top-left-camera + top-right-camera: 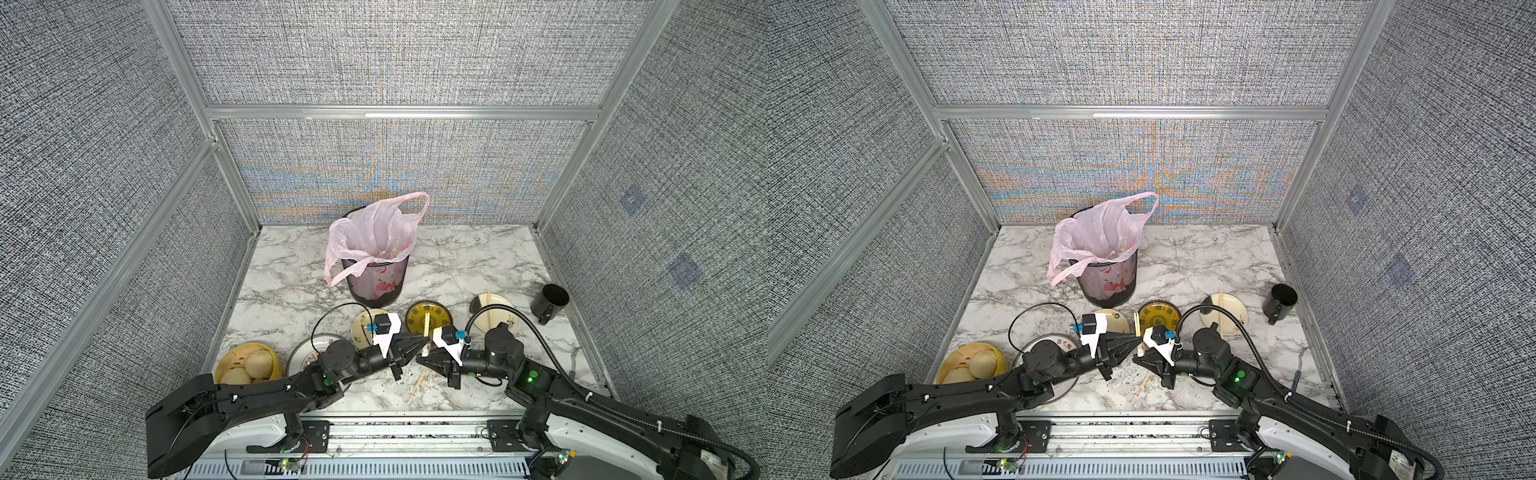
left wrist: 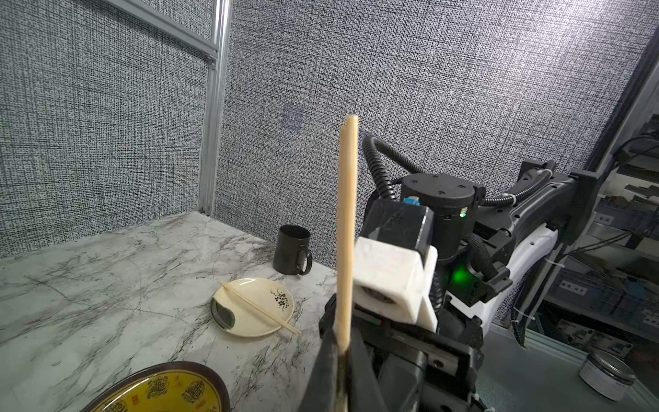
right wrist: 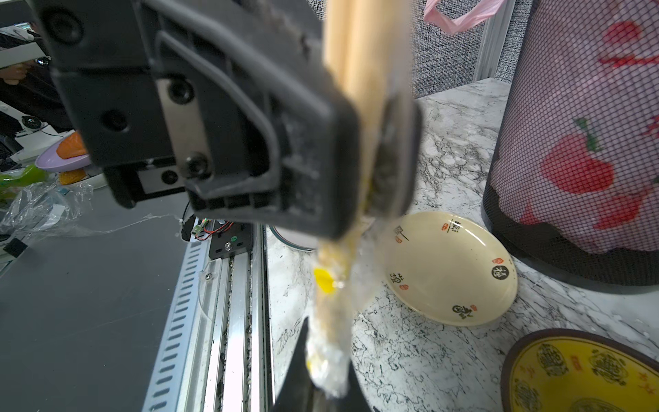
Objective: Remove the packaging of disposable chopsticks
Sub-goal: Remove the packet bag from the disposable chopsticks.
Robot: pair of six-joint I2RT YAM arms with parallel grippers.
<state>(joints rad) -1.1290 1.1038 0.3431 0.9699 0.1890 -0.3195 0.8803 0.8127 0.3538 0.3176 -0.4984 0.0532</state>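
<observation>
My left gripper point(image 1: 428, 340) point(image 2: 344, 351) is shut on a pair of pale disposable chopsticks point(image 1: 426, 325) point(image 2: 347, 221), which stand up bare above its jaws. Below the left gripper point(image 3: 371, 149), the lower end of the pair is still inside the crinkled clear packaging point(image 3: 330, 321) with a yellow spot. My right gripper point(image 1: 419, 360) point(image 3: 330, 388) is shut on the bottom of that sleeve. The two grippers meet tip to tip over the front middle of the marble table. More wrapped chopsticks point(image 1: 419, 384) lie on the table just in front.
A mesh bin point(image 1: 376, 278) lined with a pink bag stands behind. Close by are a yellow plate point(image 1: 440, 320), a cream plate point(image 3: 449, 267), another cream plate point(image 2: 253, 321) with bare chopsticks point(image 2: 260, 308), a black mug point(image 1: 549, 305) and a steamer basket point(image 1: 247, 363).
</observation>
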